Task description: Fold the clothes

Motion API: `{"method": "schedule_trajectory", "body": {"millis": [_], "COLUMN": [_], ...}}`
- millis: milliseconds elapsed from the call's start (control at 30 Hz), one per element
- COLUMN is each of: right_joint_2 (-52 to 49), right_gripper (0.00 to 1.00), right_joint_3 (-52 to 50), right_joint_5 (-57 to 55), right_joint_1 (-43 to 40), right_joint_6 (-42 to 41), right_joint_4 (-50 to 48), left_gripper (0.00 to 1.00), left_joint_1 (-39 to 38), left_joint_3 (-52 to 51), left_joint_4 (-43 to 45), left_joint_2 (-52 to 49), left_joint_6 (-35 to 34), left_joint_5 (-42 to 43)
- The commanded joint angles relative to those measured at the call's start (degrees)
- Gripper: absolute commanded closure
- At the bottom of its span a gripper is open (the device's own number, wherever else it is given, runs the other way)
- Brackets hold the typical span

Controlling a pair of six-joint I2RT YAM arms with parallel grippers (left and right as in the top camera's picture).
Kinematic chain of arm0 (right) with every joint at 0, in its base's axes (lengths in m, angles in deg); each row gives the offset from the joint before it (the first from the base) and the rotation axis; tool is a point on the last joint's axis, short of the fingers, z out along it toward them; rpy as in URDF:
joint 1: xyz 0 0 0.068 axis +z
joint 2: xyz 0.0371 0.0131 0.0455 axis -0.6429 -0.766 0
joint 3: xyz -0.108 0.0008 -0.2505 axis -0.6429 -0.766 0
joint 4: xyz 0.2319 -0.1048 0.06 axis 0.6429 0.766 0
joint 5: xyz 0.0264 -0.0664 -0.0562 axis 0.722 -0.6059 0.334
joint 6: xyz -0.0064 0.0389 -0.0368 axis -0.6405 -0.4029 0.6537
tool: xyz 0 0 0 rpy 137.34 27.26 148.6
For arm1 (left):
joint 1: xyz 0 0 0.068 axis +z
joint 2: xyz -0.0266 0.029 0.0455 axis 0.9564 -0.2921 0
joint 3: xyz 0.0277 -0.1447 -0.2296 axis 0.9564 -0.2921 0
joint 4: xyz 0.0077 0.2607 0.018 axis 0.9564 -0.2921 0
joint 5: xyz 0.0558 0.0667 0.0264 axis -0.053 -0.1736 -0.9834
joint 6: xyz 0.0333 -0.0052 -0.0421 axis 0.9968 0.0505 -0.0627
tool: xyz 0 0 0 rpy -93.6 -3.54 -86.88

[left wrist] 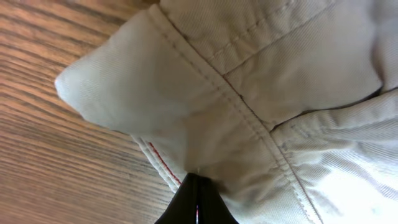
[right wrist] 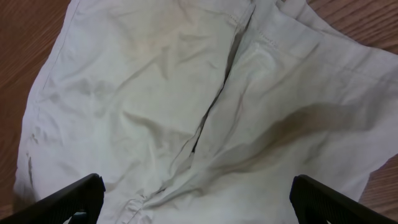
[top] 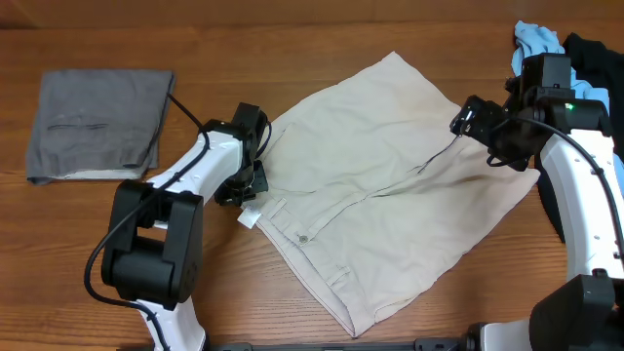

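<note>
The pale beige shorts (top: pixel 390 175) lie spread flat on the wooden table, waistband toward the front left, legs toward the back right. A small white tag (top: pixel 248 218) shows at the waistband's left corner. My left gripper (top: pixel 252 175) is shut on the waistband corner of the shorts (left wrist: pixel 236 118); its black fingertips (left wrist: pixel 198 198) pinch the cloth. My right gripper (top: pixel 466 119) is open and hovers above the right leg near the fly seam (right wrist: pixel 214 106); its two fingers (right wrist: pixel 198 199) are wide apart over the fabric (right wrist: pixel 155 93).
A folded grey garment (top: pixel 97 122) lies at the back left. A pile of blue (top: pixel 538 41) and black clothes (top: pixel 595 58) sits at the back right corner. Bare wooden table (top: pixel 88 224) lies in front of the grey garment.
</note>
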Motion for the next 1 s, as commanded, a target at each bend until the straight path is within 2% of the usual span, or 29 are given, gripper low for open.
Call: {"method": "schedule_trajectory", "body": {"millis": [0, 133, 333, 733, 867, 967], "right_joint_2": [1.1, 1.1, 1.1, 1.1, 1.1, 1.1], "right_gripper": [0.0, 0.0, 0.0, 0.0, 0.0, 0.0], "right_joint_3": [0.8, 0.8, 0.8, 0.8, 0.8, 0.8], "right_joint_5": [-0.6, -0.6, -0.6, -0.6, -0.6, -0.6], "right_joint_1": [0.0, 0.0, 0.0, 0.0, 0.0, 0.0], "right_joint_6": [0.2, 0.2, 0.2, 0.2, 0.2, 0.2], "right_joint_4": [-0.2, -0.2, -0.2, -0.2, -0.2, -0.2], "left_gripper": [0.96, 0.96, 0.96, 0.96, 0.96, 0.96], "left_joint_1": [0.0, 0.0, 0.4, 5.8, 7.5, 7.9], "left_joint_3": [-3.1, -5.7, -6.2, -6.5, -6.3, -4.6], "left_joint_4": [4.5, 9.8, 17.9, 46.8, 54.8, 53.1], "left_joint_2": [-1.5, -1.5, -1.5, -3.4, -6.9, -4.6], "left_joint_6": [0.0, 0.0, 0.3, 1.8, 8.7, 14.3], "left_joint_5": [-1.8, -2.3, -9.3, -10.6, -9.8, -11.7]}}
